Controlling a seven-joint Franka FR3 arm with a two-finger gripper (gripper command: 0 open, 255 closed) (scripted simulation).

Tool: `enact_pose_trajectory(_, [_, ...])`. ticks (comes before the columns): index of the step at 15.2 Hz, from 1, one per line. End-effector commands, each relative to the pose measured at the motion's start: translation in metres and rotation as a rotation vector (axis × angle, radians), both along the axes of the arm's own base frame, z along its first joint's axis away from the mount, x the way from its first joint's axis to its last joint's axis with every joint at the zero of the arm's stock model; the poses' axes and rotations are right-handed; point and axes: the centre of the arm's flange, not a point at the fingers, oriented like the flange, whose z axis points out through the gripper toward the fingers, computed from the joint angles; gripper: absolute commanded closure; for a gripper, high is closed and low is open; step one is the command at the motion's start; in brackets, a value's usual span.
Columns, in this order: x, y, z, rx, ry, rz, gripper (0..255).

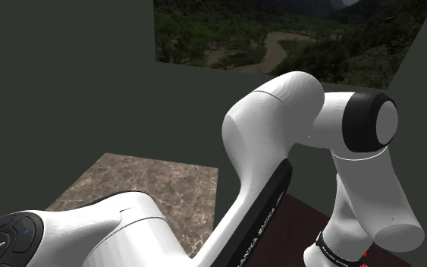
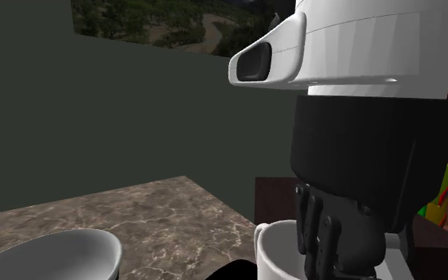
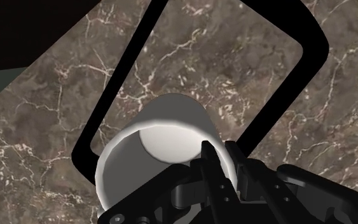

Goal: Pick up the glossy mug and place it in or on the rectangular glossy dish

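My black gripper (image 3: 220, 158) is shut on the rim of a white mug (image 3: 165, 127), one finger inside the wall and one outside. The mug hangs tilted, its mouth toward the wrist camera, above a rectangular dish with a black rim (image 3: 117, 83); the dish's inside looks like the marble beneath it. In the second exterior view the gripper (image 2: 319, 239) reaches down into the mug (image 2: 278, 254) from above. The arm hides the mug and dish in the shoulder view.
The brown marble tabletop (image 1: 147, 182) ends against a dark green wall (image 2: 95, 119). A white bowl (image 2: 63, 253) stands near the second exterior view's lower left. A dark brown surface (image 2: 274, 195) and a colourful object (image 2: 445, 191) lie beyond the table.
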Motion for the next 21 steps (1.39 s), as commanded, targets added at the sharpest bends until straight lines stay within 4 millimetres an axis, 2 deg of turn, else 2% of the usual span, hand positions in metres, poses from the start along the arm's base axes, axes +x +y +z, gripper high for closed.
enact_pose_trajectory(1, [0.000,0.000,-0.001,0.001,0.000,0.000,255])
enact_pose_trajectory(5, [0.000,0.000,-0.001,0.001,0.000,0.000,255])
enact_pose_trajectory(6, [0.000,0.000,-0.001,0.001,0.000,0.000,0])
enact_pose_trajectory(11, [0.000,0.000,-0.001,0.001,0.000,0.000,0])
enact_pose_trajectory(15, [-0.002,0.002,0.049,0.001,0.000,0.000,0])
enact_pose_trajectory(21, [-0.002,0.002,0.049,0.001,0.000,0.000,0])
